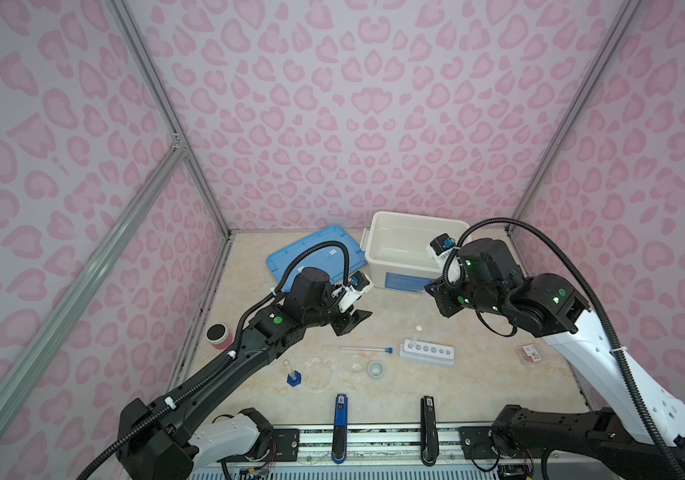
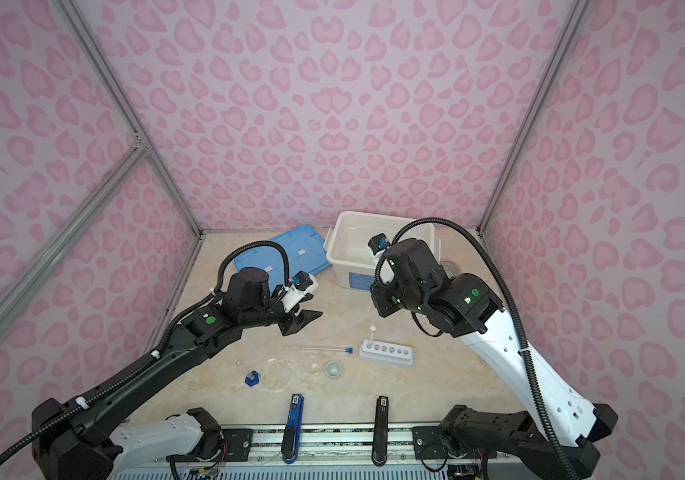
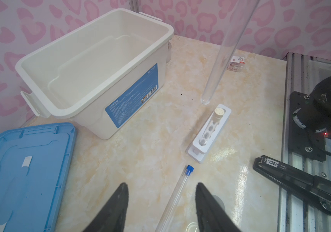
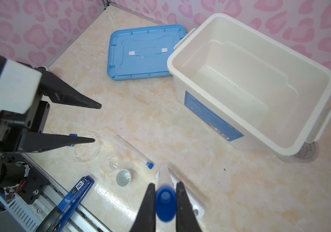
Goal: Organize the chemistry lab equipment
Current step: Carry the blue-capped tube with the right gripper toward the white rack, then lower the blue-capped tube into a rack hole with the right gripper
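My right gripper (image 4: pixel 165 187) is shut on the blue cap of a clear tube (image 3: pixel 226 50). The tube hangs at a slant, its round end well clear of the white six-hole rack (image 1: pixel 427 352). A white-capped tube (image 1: pixel 417 332) stands in the rack's end hole. Another blue-capped tube (image 1: pixel 367 349) lies flat on the table left of the rack. My left gripper (image 3: pixel 162 184) hovers open above it, holding nothing. Nearer the front are a small white cup (image 1: pixel 376 368), a clear round dish (image 1: pixel 316 372) and a tiny blue-based cylinder (image 1: pixel 293 376).
An open white bin (image 1: pixel 411 249) stands at the back with its blue lid (image 1: pixel 315 253) lying to its left. A pink jar with a black lid (image 1: pixel 219 334) sits at the left edge. A small box (image 1: pixel 529 353) lies right. Blue (image 1: pixel 340 424) and black (image 1: pixel 428 424) clamps line the front rail.
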You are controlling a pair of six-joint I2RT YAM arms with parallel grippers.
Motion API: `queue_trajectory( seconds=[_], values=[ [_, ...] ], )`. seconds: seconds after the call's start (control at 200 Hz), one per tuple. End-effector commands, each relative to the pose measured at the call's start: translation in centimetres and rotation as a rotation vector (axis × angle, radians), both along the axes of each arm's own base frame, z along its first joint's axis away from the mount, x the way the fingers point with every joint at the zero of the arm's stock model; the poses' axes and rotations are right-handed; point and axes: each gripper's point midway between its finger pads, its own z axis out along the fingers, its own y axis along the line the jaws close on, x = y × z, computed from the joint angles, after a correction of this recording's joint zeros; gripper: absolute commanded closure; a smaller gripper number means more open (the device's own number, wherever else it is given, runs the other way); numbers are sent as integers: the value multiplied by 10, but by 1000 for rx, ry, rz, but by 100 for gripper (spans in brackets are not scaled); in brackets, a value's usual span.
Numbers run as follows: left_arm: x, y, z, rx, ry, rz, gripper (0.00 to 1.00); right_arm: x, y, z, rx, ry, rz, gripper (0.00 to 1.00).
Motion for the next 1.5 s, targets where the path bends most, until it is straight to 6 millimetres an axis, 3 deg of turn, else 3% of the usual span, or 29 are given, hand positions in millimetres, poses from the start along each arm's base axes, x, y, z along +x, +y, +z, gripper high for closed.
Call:
queue_trajectory(
  seconds=[0.0,0.165,0.4,0.66,1.495],
  values=[
    [0,-4,13,-46,-22,-13,44,-4,-22,-14,-86,21,-75,89],
    [1,-5,13,-47,-19,-13,44,-5,-30,-31,-116,33,-120,89],
    [0,-5,15,-46,-18,-17,46,-12,-22,-57,-62,62,-125,90],
    [0,-5,14,-45,-17,-20,46,-13,-14,-72,-3,26,-134,91],
    [-2,-5,13,-40,-17,-28,46,-15,-15,-121,-17,56,-156,90]
  ],
)
